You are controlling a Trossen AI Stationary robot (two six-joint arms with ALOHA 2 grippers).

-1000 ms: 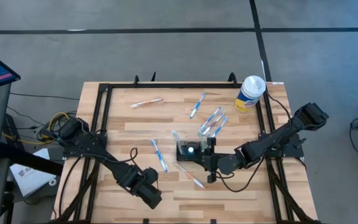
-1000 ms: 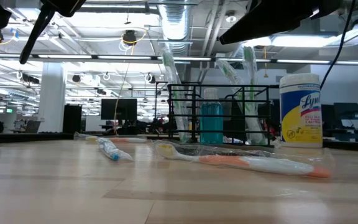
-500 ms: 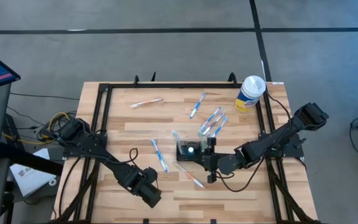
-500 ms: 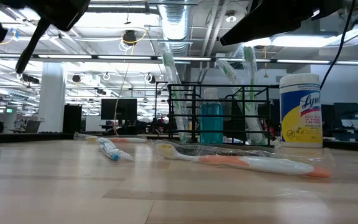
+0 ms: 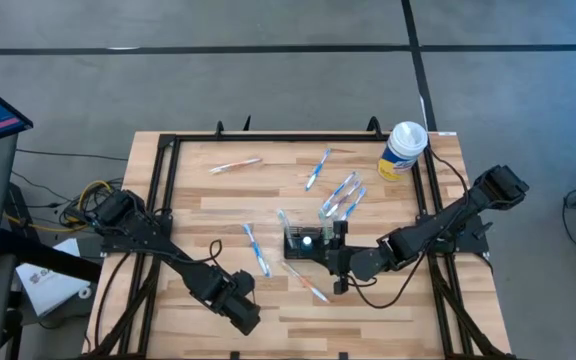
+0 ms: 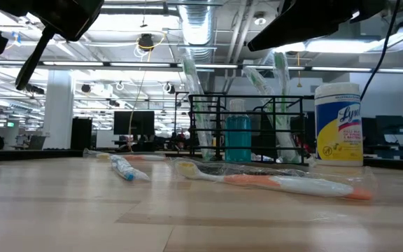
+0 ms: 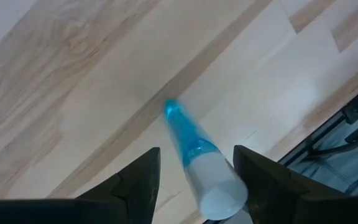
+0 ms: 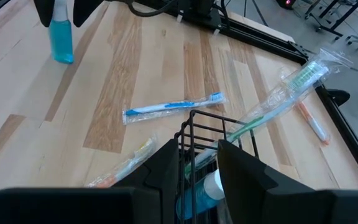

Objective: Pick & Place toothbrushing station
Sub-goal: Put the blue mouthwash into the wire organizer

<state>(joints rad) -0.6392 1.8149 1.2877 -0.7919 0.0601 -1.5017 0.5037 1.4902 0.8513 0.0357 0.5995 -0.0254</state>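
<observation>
The toothbrushing station (image 5: 301, 243) is a black wire rack near the table's middle. It stands upright (image 6: 247, 129) with wrapped toothbrushes (image 8: 278, 99) and a blue tube with a white cap (image 8: 199, 194) sticking out of it. My right gripper (image 5: 332, 250) is at its right end, shut on it. My left gripper (image 5: 240, 312) is near the front edge, pointing steeply down, part open around a second blue tube (image 7: 191, 146), which also shows in the right wrist view (image 8: 61, 40). My left gripper does not yet hold the blue tube by its white cap end (image 7: 219, 190), which lies between the two open fingers. The fingers come from above. The tube is upright, flat end (image 8: 64, 59) down; whether that end touches the table, I cannot tell. My right gripper pinches upright wires (image 8: 188, 140) at the rack's right end between its two fingers. The fingers come from the table's right side, slanting slightly down. The rack stays upright; whether its foot rests on the table, I cannot tell.
Wrapped toothbrushes lie loose on the wood: one left of the rack (image 5: 256, 250), one in front of it (image 5: 308, 283), two toward the far edge (image 5: 236, 165) (image 5: 318, 168). A white-and-yellow canister (image 5: 403, 150) stands at the far right corner. Black rails (image 5: 268, 138) frame the table.
My left gripper has sunk a little toward the table around the blue tube, as the low view shows. The right gripper and the rack have kept still.
</observation>
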